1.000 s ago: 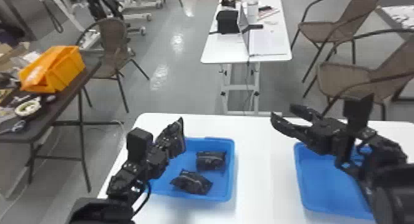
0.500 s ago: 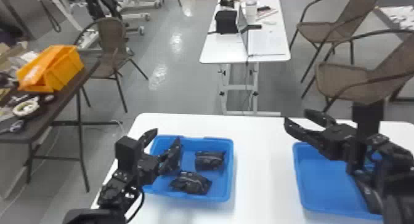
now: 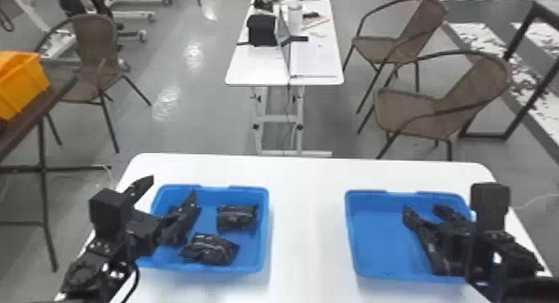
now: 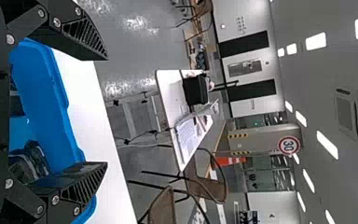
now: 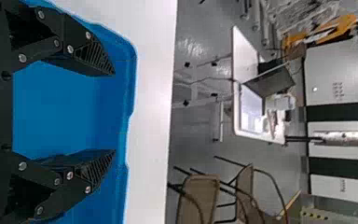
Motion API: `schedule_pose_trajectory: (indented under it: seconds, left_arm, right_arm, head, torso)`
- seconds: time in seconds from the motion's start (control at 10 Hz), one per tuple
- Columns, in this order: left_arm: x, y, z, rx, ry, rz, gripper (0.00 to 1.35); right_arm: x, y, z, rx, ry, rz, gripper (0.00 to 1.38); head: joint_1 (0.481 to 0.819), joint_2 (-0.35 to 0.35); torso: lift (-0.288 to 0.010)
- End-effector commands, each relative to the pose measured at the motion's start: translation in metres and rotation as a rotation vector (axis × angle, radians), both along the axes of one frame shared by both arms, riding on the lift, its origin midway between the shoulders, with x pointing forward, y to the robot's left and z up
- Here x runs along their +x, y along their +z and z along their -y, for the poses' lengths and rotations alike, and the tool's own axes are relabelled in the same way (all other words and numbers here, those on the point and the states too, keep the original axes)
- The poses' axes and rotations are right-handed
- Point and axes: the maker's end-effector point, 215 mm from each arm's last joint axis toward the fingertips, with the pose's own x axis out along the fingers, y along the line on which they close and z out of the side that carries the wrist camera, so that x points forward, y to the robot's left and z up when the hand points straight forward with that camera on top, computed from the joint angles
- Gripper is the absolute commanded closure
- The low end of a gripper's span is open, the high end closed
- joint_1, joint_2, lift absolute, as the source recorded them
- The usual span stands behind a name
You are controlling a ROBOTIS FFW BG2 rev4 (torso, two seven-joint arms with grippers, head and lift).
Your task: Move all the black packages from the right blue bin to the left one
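My left gripper [image 3: 173, 189] stands open at the left bin's [image 3: 266, 235] left side, one finger over the bin. Inside that bin lie a black package [image 3: 237, 217] at the back right and another black package [image 3: 209, 249] in front. The left wrist view has my left gripper [image 4: 106, 111] open with nothing between its tips, and a black package [image 4: 30, 161] beside one finger. Over the right bin [image 3: 374, 239] is my right gripper [image 3: 421, 207], open. In the right wrist view my right gripper [image 5: 115, 112] spans bare blue bin. I cannot tell whether a package lies under it.
The white table [image 3: 307, 223] separates the two bins. Beyond it are a smaller white table [image 3: 266, 65] and brown chairs [image 3: 416, 110]. An orange container [image 3: 21, 83] rests on a dark table at the far left.
The head view has swung right. My right gripper has come down from behind the right bin's edge to over its inside. My left gripper has barely moved relative to its bin, its fingers now visibly apart.
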Motion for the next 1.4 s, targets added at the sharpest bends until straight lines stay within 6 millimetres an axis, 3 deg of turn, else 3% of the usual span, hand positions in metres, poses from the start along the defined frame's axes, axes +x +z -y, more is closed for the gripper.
schedule_pose_trajectory:
  seconds: [0.0,0.4,1.0,1.2,1.3]
  left_arm:
    - [0.0,0.0,0.001,-0.007,0.0,0.001,0.24]
    - [-0.001,0.001,0.002,-0.021,0.0,0.005,0.25]
    - [-0.002,0.001,0.001,-0.031,0.002,0.005,0.25]
    - [-0.002,0.0,0.001,-0.033,0.003,0.003,0.25]
    - [-0.002,-0.001,0.0,-0.036,0.005,0.001,0.25]
  right_arm:
    - [-0.014,-0.032,0.025,-0.048,-0.036,-0.09,0.5]
    - [-0.045,-0.094,0.064,-0.093,-0.123,-0.232,0.5]
    - [-0.051,-0.116,0.089,-0.131,-0.179,-0.311,0.52]
    - [-0.055,-0.126,0.085,-0.073,-0.194,-0.33,0.88]
    - [-0.055,-0.125,0.084,-0.064,-0.194,-0.325,0.9]
  head:
    - [0.695,-0.01]
    - [0.695,-0.071]
    - [0.695,-0.117]
    - [0.695,-0.118]
    - [0.695,-0.116]
  torso:
    - [0.0]
    - [0.0]
    - [0.0]
    - [0.0]
    - [0.0]
